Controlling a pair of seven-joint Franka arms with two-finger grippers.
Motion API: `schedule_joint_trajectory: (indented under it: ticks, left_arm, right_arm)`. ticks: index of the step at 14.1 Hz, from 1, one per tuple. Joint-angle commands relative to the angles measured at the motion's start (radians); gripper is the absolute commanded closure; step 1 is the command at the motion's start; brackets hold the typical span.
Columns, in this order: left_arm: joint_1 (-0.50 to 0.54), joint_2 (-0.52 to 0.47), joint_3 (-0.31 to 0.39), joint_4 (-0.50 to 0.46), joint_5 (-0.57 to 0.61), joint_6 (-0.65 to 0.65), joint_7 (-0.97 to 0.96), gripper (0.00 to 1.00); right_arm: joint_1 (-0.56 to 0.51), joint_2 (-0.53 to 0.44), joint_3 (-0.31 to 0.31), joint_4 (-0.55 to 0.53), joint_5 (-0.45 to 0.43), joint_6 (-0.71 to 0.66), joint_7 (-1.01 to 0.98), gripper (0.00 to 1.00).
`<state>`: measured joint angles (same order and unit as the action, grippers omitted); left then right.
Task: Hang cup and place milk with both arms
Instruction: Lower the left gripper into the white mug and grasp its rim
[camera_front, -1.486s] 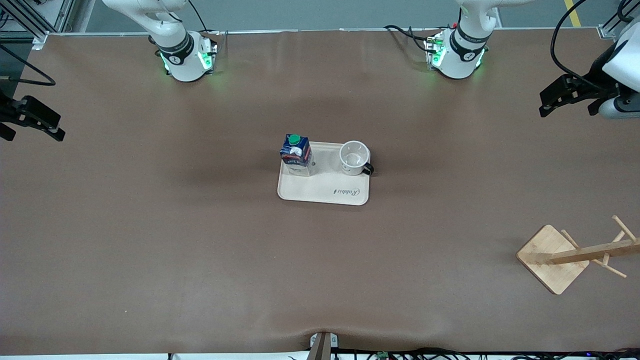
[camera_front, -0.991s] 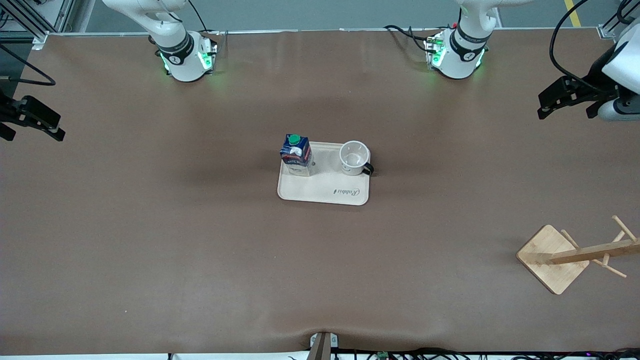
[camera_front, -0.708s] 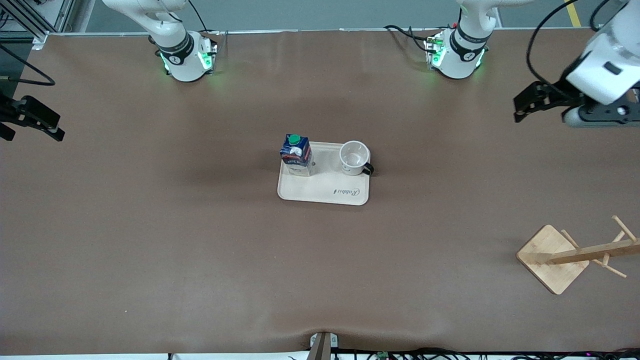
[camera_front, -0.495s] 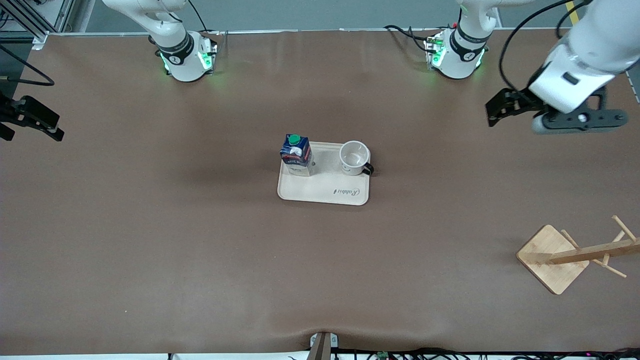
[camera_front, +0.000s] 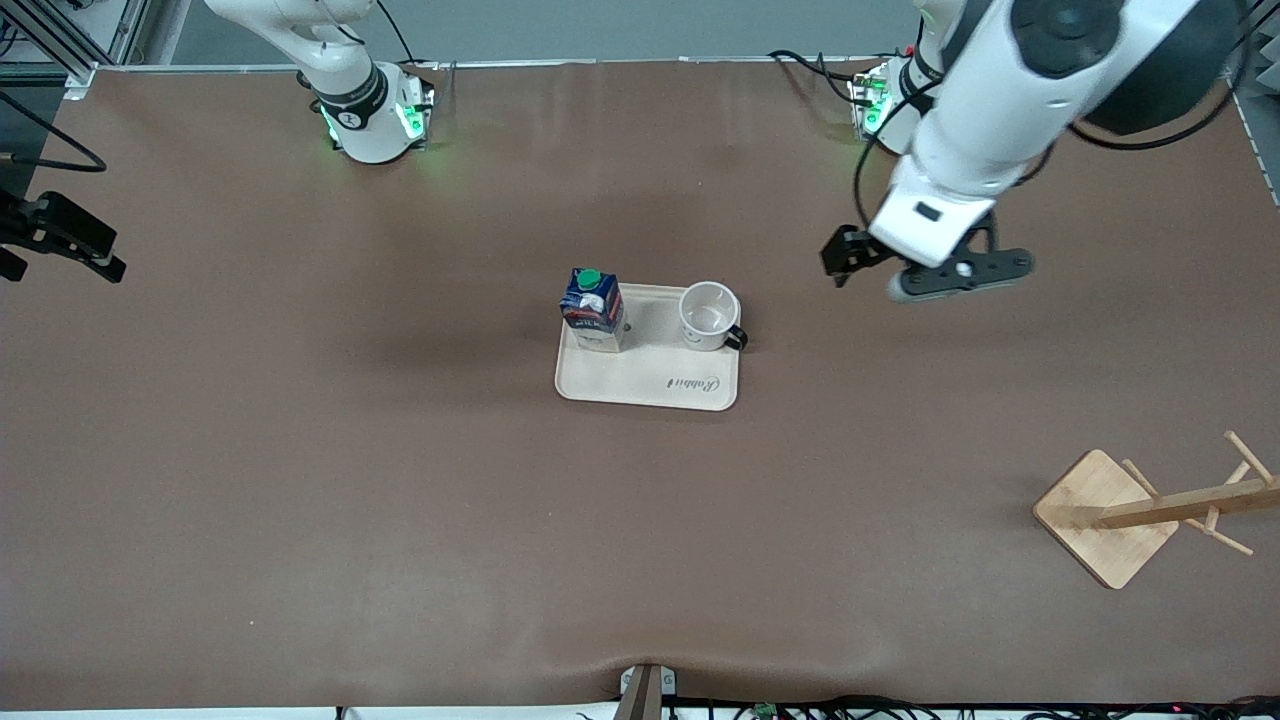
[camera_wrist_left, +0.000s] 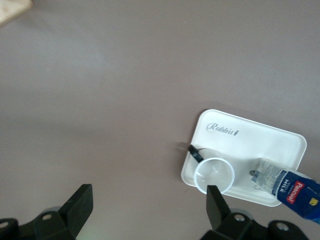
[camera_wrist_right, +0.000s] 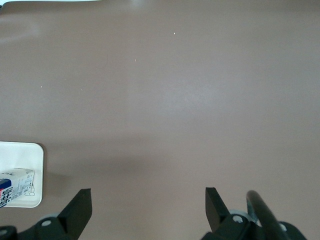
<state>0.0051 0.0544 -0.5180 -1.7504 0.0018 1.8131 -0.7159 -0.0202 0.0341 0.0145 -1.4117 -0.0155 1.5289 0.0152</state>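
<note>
The cup (camera_front: 710, 316) stands upright on a cream tray (camera_front: 650, 385) in the middle of the table, its black handle toward the left arm's end. The milk (camera_front: 592, 310) stands on the same tray, toward the right arm's end. My left gripper (camera_front: 838, 268) is open and empty, in the air over bare table beside the tray's cup end. The left wrist view shows the left gripper (camera_wrist_left: 148, 200), the cup (camera_wrist_left: 214, 174), the milk (camera_wrist_left: 295, 187) and the tray (camera_wrist_left: 250, 142). My right gripper (camera_front: 112, 266) waits open at the right arm's end of the table. The right wrist view shows the right gripper (camera_wrist_right: 148, 202), open over bare table.
A wooden peg rack (camera_front: 1150, 510) with a square base stands at the left arm's end, nearer the front camera. Its base corner shows in the left wrist view (camera_wrist_left: 12, 7). The right wrist view shows the tray's corner (camera_wrist_right: 22, 150) and the milk (camera_wrist_right: 15, 186).
My left arm has swung from the left arm's end of the table toward the tray, and its gripper is still high and off to the side of the cup. The right arm has barely moved.
</note>
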Motion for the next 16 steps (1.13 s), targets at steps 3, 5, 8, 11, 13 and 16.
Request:
schedule_joint_trajectory:
  ticks: [3,5,8,11,13,16]
  left_arm:
    - [-0.019,-0.018,-0.051,-0.214,-0.002,0.223,-0.160,0.00]
    - [-0.065,-0.016,-0.054,-0.302,0.003,0.323,-0.245,0.00]
    - [-0.126,0.060,-0.054,-0.320,0.030,0.364,-0.393,0.00]
    - [-0.195,0.160,-0.056,-0.319,0.145,0.376,-0.598,0.00]
    - [-0.221,0.220,-0.056,-0.319,0.200,0.397,-0.677,0.00]
    - [-0.260,0.280,-0.054,-0.319,0.257,0.426,-0.796,0.00]
  right_arm:
    - [0.000,0.000,0.002,0.013,0.011,-0.015,0.006,0.00]
    - [-0.003,0.000,0.002,0.011,0.011,-0.033,0.011,0.00]
    - [-0.010,0.004,-0.001,0.010,0.012,-0.065,0.009,0.00]
    - [-0.007,0.006,-0.001,0.008,0.012,-0.067,0.011,0.00]
    - [-0.007,0.006,-0.001,0.005,0.011,-0.069,0.011,0.00]
    - [-0.006,0.009,-0.001,0.007,0.011,-0.065,0.015,0.00]
